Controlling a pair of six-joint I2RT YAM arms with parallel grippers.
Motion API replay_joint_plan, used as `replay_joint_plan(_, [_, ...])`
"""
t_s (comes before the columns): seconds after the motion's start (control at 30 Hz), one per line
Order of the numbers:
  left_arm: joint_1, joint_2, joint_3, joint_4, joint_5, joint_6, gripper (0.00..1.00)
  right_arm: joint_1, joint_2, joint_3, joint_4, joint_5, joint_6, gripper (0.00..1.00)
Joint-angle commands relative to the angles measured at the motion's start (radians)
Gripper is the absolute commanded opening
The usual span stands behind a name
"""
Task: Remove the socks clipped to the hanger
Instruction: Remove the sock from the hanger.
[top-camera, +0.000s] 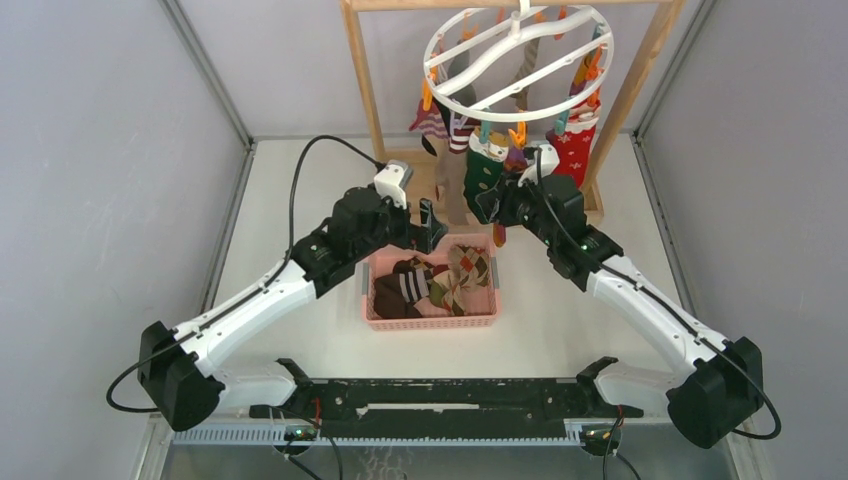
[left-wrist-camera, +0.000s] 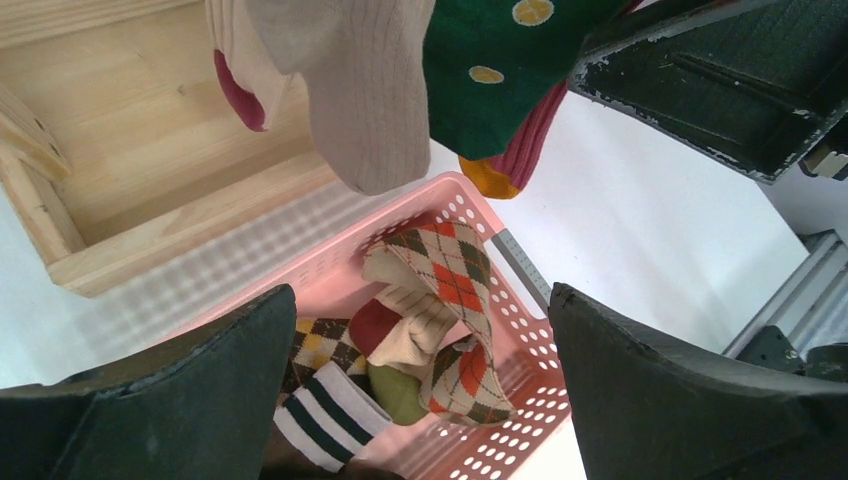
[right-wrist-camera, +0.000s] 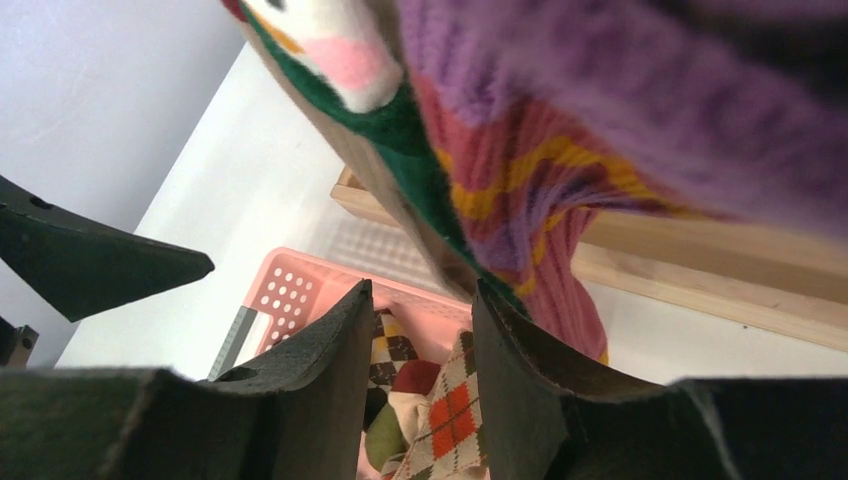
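My left claw (left-wrist-camera: 422, 300), fully released, hangs over the pink perforated plastic basket (left-wrist-camera: 523, 418). My right claw (right-wrist-camera: 421, 292), jaws narrowly parted, meets the hanging green patterned fabric sock (right-wrist-camera: 402, 122); I cannot tell whether it grasps it.

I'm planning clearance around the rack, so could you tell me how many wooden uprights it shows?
2. The left upright stands left of the hanger; the right upright slants past its right side. Any further posts may be hidden.
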Motion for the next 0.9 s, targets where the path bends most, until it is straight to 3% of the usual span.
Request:
replay_joint_plan(0.0, [-0.002, -0.024, -0.030, 0.017, 0.047, -0.038, 1.00, 0.007, -0.023, 0.057, -0.020, 0.055, -0.053, 0.49])
replay_joint_plan(0.5, [-0.023, -0.096, -0.070, -0.079, 0.081, -0.057, 1.00, -0.041, 0.041, 0.161, -0.108, 0.035, -0.091, 0.50])
replay_joint_plan(0.87, [-0.024, -0.123, -0.130, -0.075, 0.083, -0.079, 1.00, -0.041, 0.066, 0.058, -0.081, 0.030, -0.064, 0.54])
